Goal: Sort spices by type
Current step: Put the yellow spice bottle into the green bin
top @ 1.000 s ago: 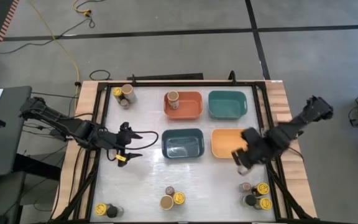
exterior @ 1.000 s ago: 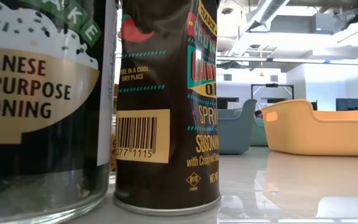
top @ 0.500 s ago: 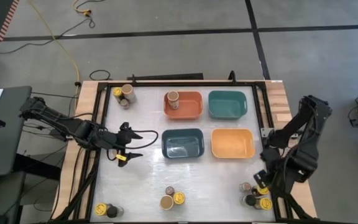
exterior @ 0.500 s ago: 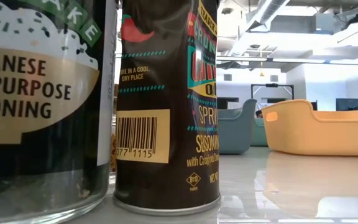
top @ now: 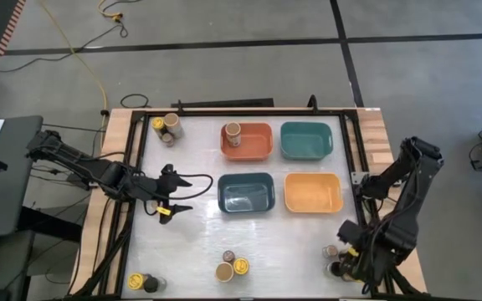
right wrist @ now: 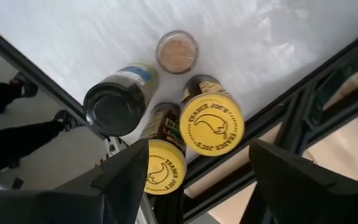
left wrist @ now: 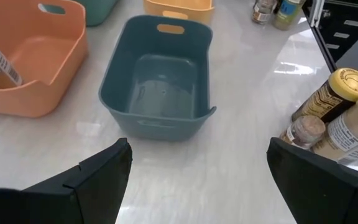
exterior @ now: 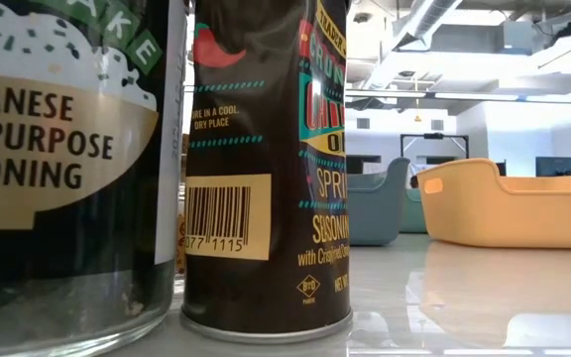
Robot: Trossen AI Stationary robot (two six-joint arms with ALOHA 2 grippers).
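While the right gripper [right wrist: 188,180] hangs spread above the yellow-lidded jar [right wrist: 211,123], it should be centred before descent, so neighbouring jars are spared.

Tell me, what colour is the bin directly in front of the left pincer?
Dark teal bin, empty; clearest in the left wrist view.

Bright even overhead light; glare on glossy table [left wrist: 247,93]; nearest jar [exterior: 62,169] sharp.
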